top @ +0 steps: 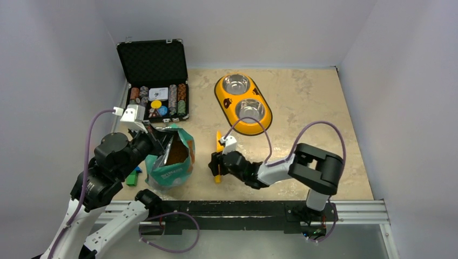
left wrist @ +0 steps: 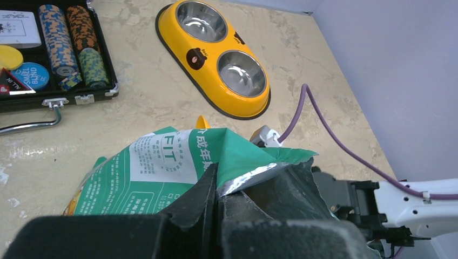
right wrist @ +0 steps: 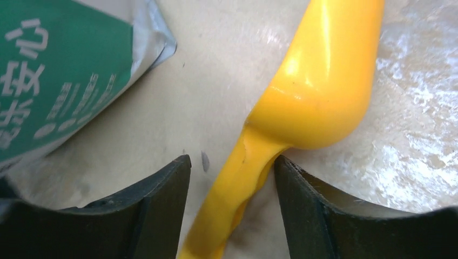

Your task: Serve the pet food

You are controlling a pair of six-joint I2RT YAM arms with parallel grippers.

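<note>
The teal-green pouch (top: 172, 164) stands open on the table at the left, with brown pet food (top: 177, 153) showing inside its mouth. My left gripper (top: 156, 136) is shut on the pouch's torn top rim; in the left wrist view the gripper (left wrist: 219, 186) pinches the foil edge of the pouch (left wrist: 162, 162). A yellow scoop (top: 219, 147) lies on the table right of the pouch. My right gripper (top: 216, 163) is low over the scoop's handle. In the right wrist view the gripper (right wrist: 232, 167) is open, with one finger on each side of the handle of the scoop (right wrist: 318, 91). The pouch's lower corner (right wrist: 59, 70) shows at the left of that view.
A yellow double bowl (top: 221, 100) with two empty steel cups sits at the back centre, also in the left wrist view (left wrist: 178, 40). An open black poker-chip case (top: 154, 81) stands at the back left. A small green and blue object (top: 133, 176) lies left of the pouch. White walls surround the table.
</note>
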